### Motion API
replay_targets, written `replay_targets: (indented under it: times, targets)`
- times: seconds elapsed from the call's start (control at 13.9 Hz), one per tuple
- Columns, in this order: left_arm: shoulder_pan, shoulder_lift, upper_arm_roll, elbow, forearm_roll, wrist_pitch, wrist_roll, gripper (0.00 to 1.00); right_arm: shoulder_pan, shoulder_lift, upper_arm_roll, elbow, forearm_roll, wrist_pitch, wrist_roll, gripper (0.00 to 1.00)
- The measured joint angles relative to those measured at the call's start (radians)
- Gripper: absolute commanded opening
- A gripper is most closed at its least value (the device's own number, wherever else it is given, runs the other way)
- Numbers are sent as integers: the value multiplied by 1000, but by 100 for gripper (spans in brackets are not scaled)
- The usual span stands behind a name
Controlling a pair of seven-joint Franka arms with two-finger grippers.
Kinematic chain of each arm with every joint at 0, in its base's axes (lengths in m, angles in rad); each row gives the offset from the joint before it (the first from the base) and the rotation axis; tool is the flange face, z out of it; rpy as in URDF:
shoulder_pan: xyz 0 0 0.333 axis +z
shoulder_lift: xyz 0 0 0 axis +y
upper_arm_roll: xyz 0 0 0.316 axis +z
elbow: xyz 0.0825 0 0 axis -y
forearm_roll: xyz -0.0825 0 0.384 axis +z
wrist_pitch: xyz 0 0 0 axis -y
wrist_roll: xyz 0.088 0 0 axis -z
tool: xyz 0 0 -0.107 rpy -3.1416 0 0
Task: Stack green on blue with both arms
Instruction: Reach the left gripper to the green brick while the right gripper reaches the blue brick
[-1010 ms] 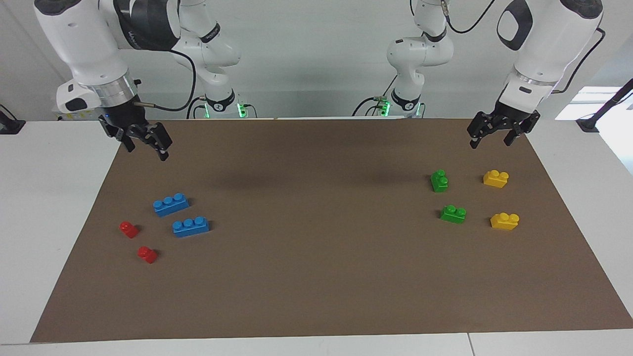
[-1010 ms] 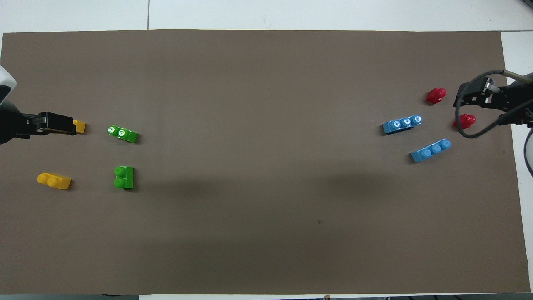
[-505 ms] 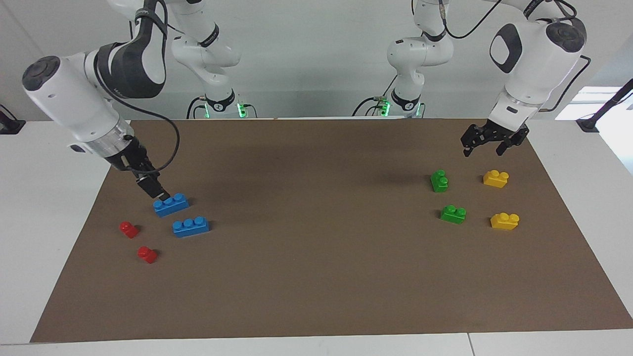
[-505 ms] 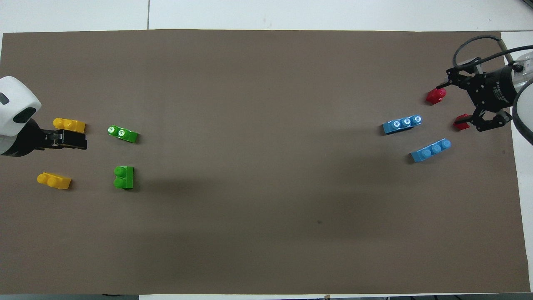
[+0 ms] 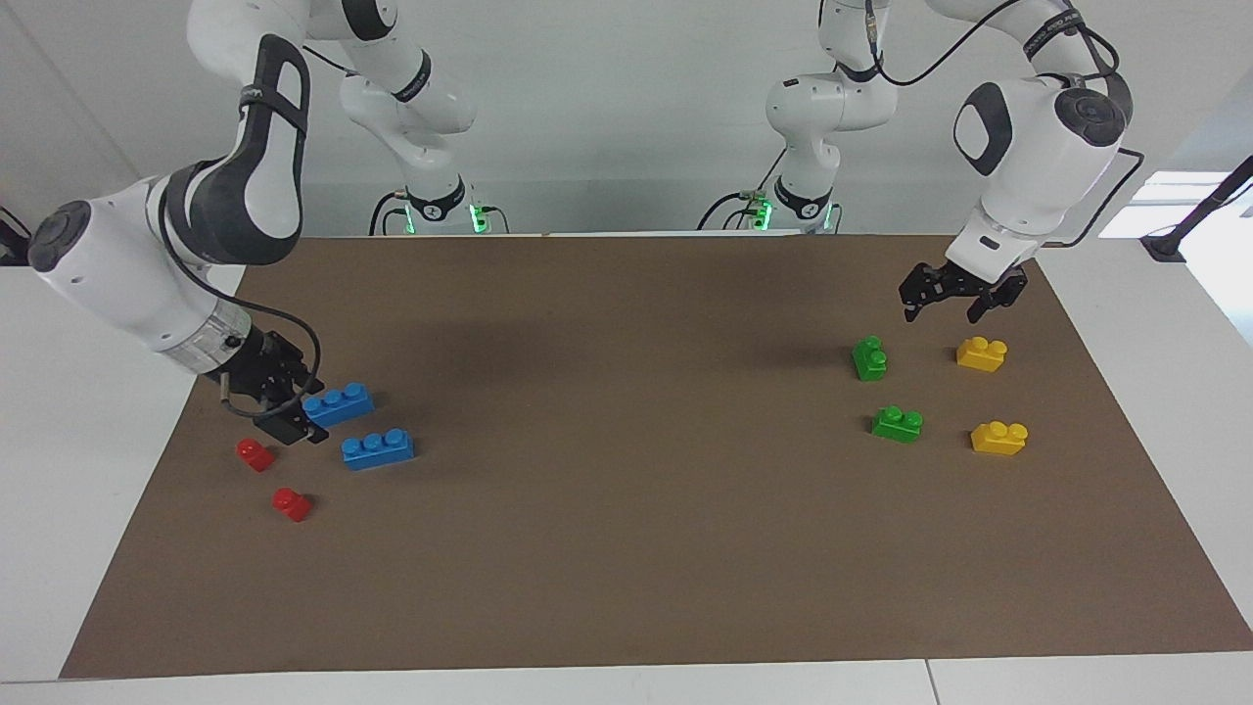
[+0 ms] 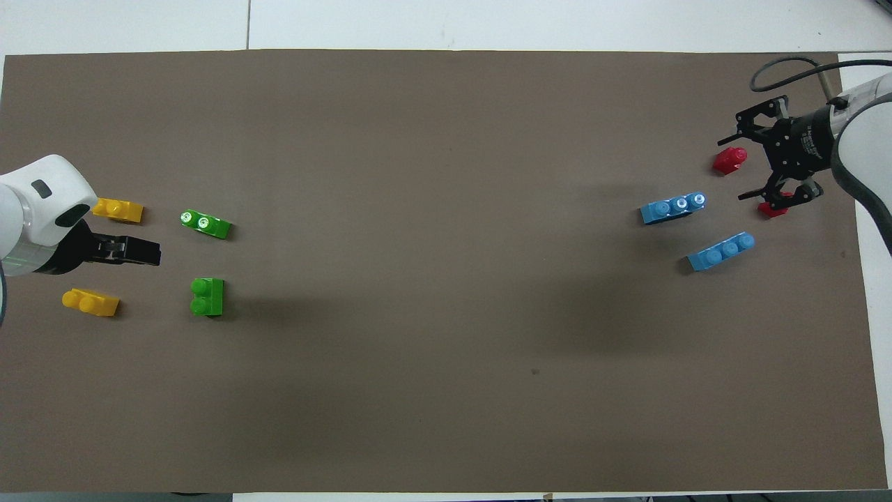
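Note:
Two blue three-stud bricks (image 5: 338, 404) (image 5: 377, 448) lie side by side toward the right arm's end of the mat, also seen from overhead (image 6: 721, 251) (image 6: 672, 208). Two green two-stud bricks (image 5: 869, 357) (image 5: 898, 423) lie toward the left arm's end (image 6: 208, 296) (image 6: 205, 223). My right gripper (image 5: 294, 429) (image 6: 747, 164) hangs well above the mat, open, empty, beside the blue bricks and over the red ones. My left gripper (image 5: 942, 308) (image 6: 143, 251) is open and empty above the mat, between the green and yellow bricks.
Two small red bricks (image 5: 255, 453) (image 5: 291, 503) lie by the blue ones, toward the mat's edge. Two yellow bricks (image 5: 981, 352) (image 5: 998, 438) lie beside the green ones. Everything rests on a brown mat (image 5: 626, 548) on white tables.
The right arm has swung down from near the mat's corner to beside the blue bricks. The left gripper has come lower and drifted toward the green bricks. No brick has moved.

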Motion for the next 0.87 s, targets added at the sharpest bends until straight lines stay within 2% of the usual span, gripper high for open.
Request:
replay_targets:
  times: [0.36,0.87]
  targets:
    - [6,4,0,-107,0,99,24,100,-37,80,-2,0,58,-1,10,92]
    - [26,41,-6,-257,0,286,64,100,-31,122,3,-17,58,-6,11,92]
